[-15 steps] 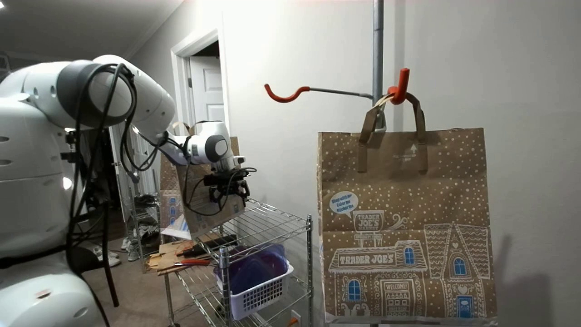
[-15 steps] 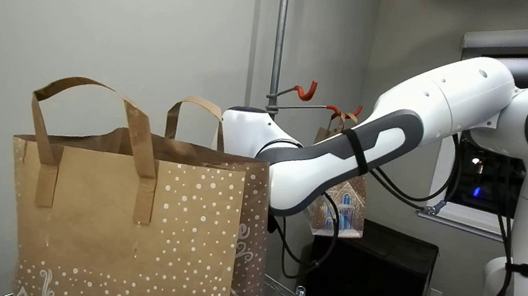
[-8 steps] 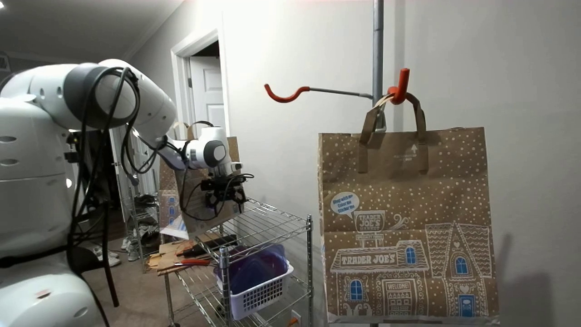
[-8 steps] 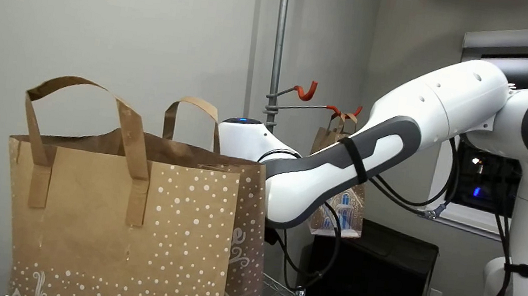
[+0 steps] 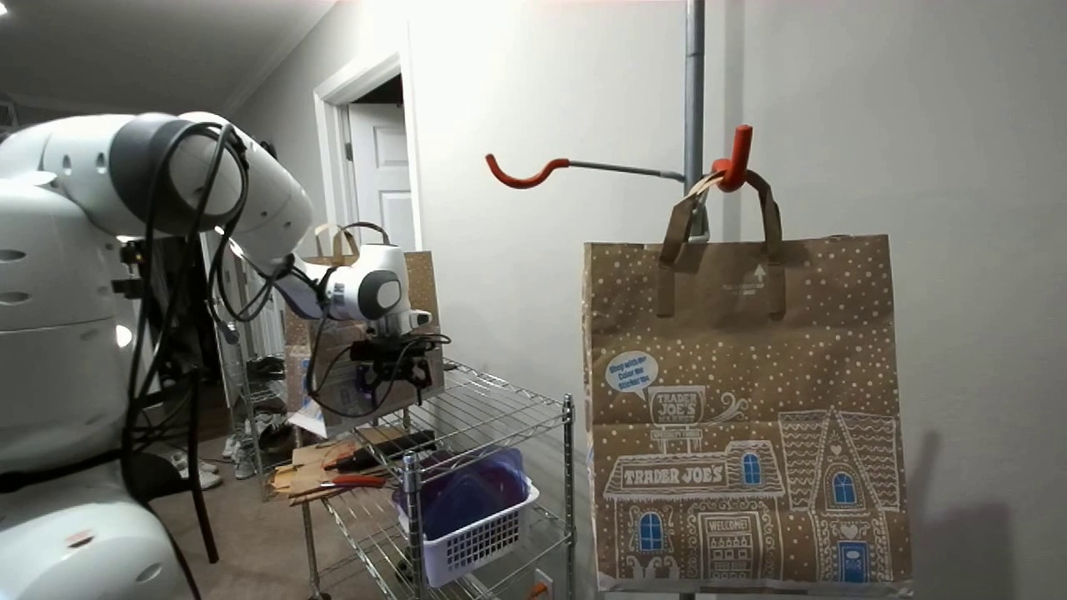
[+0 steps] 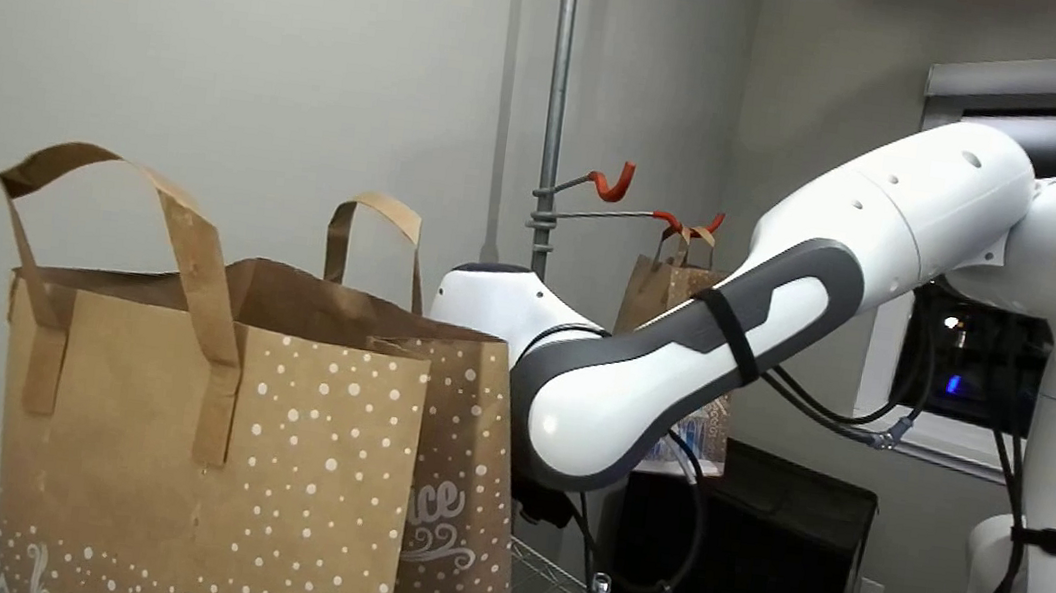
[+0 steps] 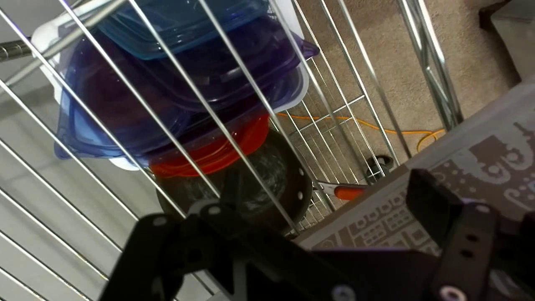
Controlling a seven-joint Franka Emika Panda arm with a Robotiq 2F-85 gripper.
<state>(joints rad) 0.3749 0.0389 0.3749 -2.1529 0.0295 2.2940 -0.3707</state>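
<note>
The smooth white arm [image 6: 878, 239] has just dipped lower by the wire tabletop [image 5: 508, 407], and the paper bag [image 6: 268, 446] at one end of it has slid and turned beside the arm. It seems nudged rather than gripped, so the bag looks displaced but not secured. Its creased brown sides carry white printed dots; flat strap handles [image 6: 199, 266] arch above the open mouth. A matching bag [image 5: 750, 367] hangs nearby. Below the wires sit a holed white basket [image 5: 479, 546], glossy translucent purple tubs [image 7: 259, 46] and a round dark pan [image 7: 280, 171]. The jaws stand wide apart, holding nothing, one of them over the bag's printed side in the wrist view. A curved red hook [image 5: 733, 162] carries the hanging bag.
</note>
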